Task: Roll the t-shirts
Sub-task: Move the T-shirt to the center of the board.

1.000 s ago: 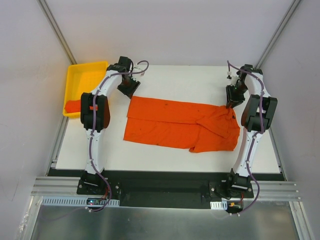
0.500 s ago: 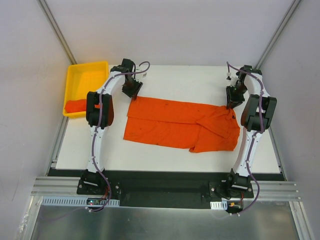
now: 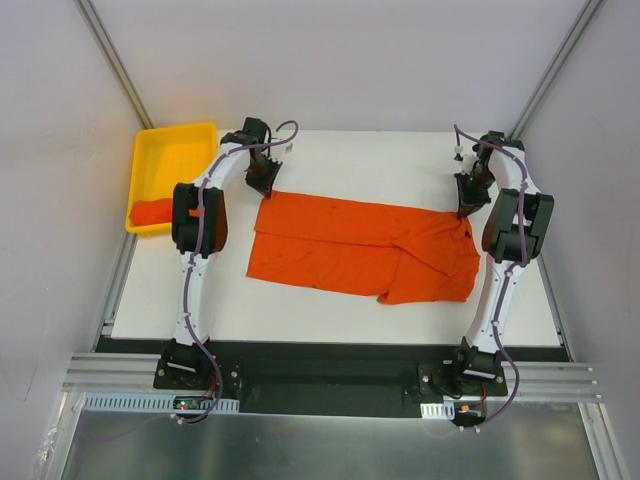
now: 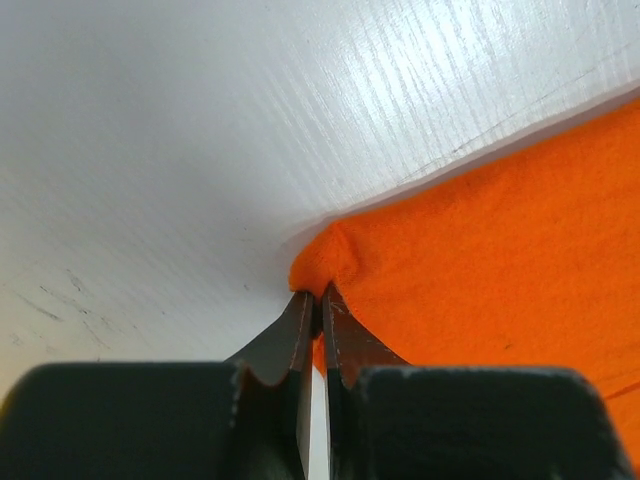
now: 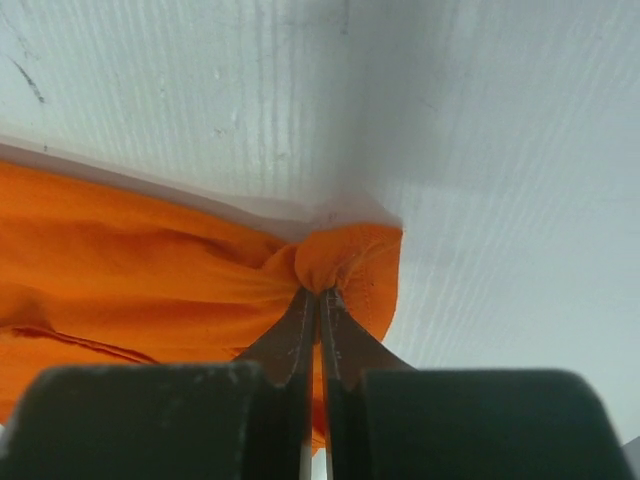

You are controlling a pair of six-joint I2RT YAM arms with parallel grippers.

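An orange t-shirt [image 3: 360,248] lies folded into a long band across the white table [image 3: 360,160]. My left gripper [image 3: 265,188] is at its far left corner, shut on a pinch of the cloth [image 4: 325,262]. My right gripper [image 3: 466,210] is at the far right corner, shut on a bunched bit of the t-shirt [image 5: 345,262]. In the wrist views the left gripper [image 4: 318,296] and the right gripper [image 5: 318,294] both have their jaws pressed together with orange cloth between them. Another orange t-shirt [image 3: 152,212] lies in the yellow tray.
A yellow plastic tray [image 3: 175,150] stands on the table's far left corner. Grey walls close in both sides. The table's black front rail [image 3: 330,350] carries the two arm bases.
Both grippers have gone from part open to shut on the t-shirt's far corners. The left arm shifted slightly toward the corner earlier; the cloth has hardly moved.
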